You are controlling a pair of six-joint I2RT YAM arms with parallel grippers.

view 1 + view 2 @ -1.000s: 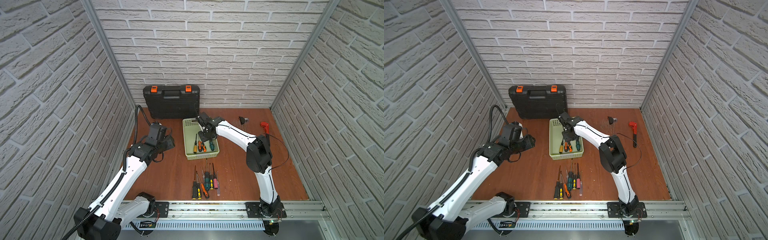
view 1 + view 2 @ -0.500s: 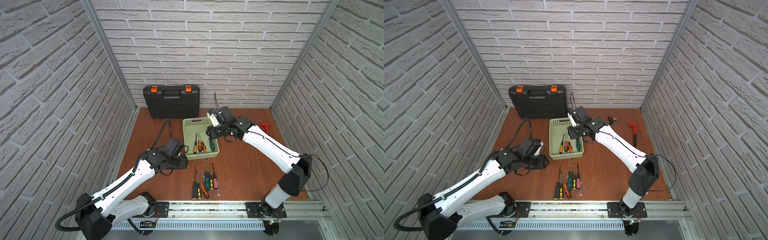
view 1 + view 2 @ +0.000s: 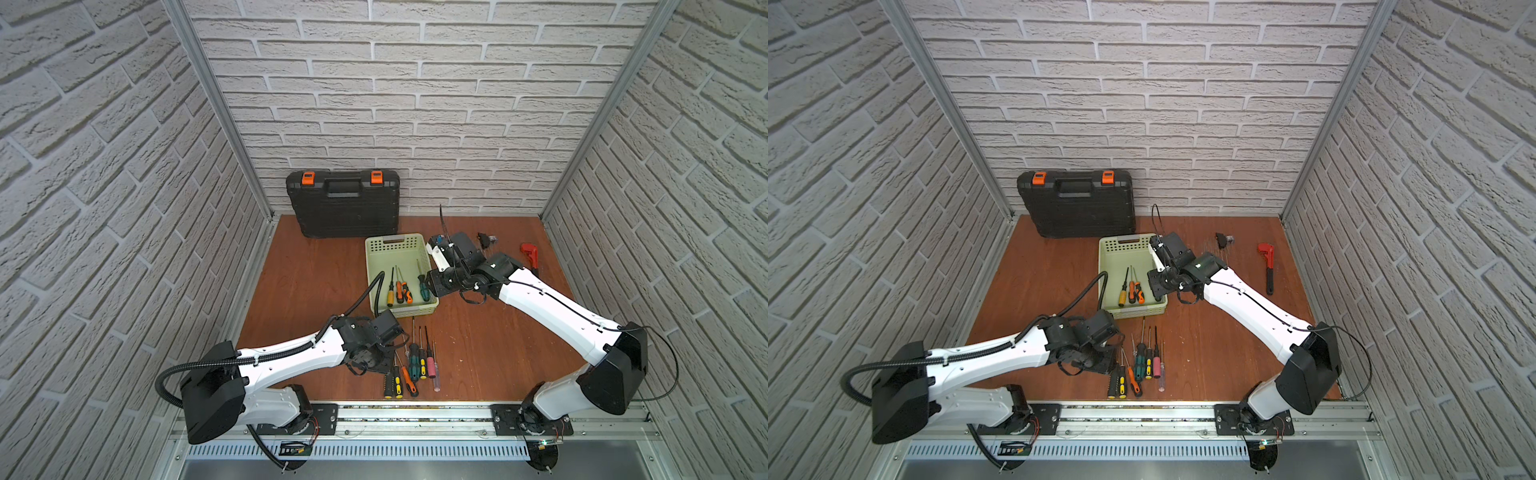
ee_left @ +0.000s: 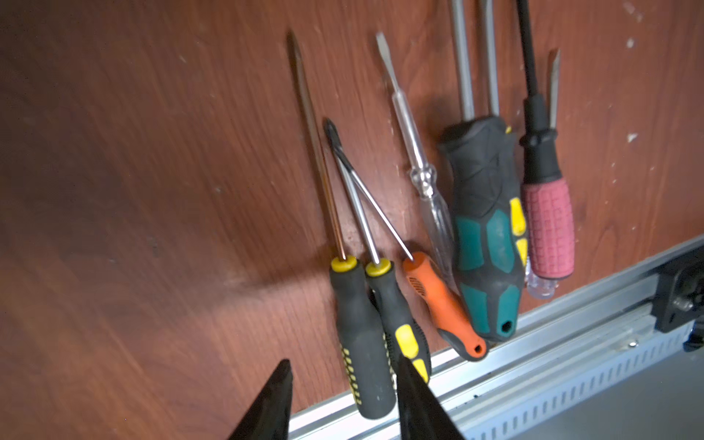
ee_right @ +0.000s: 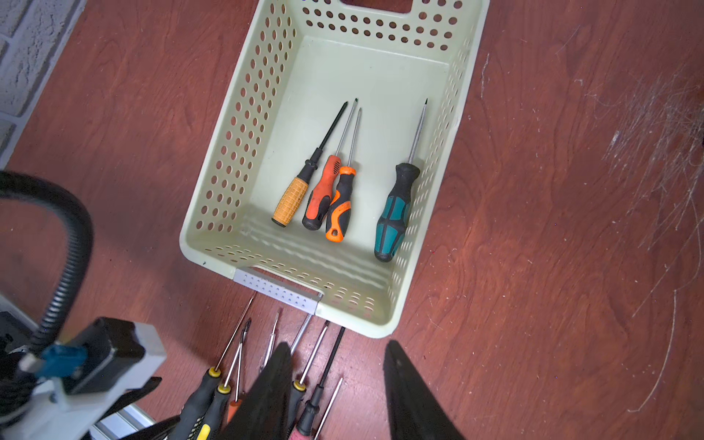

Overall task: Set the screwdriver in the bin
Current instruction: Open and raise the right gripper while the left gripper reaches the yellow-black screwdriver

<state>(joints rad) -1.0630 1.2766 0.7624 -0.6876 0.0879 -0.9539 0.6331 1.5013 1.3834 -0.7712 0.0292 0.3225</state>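
Note:
The pale green bin stands mid-table and holds several screwdrivers, among them a teal-handled one by its side wall. More screwdrivers lie in a row near the front rail. My left gripper is low over the row's left end. It is open, and its fingers straddle the handle of a black-and-yellow screwdriver without touching it. My right gripper hangs open and empty above the bin's right edge.
A black tool case with orange latches leans on the back wall. A red pipe wrench and a small dark part lie at the back right. The aluminium rail borders the table's front edge, just in front of the handles.
My left arm has swung from the table's left side forward to the row of screwdrivers, and its jaws have narrowed a little. My right arm has drawn back from over the bin toward the right.

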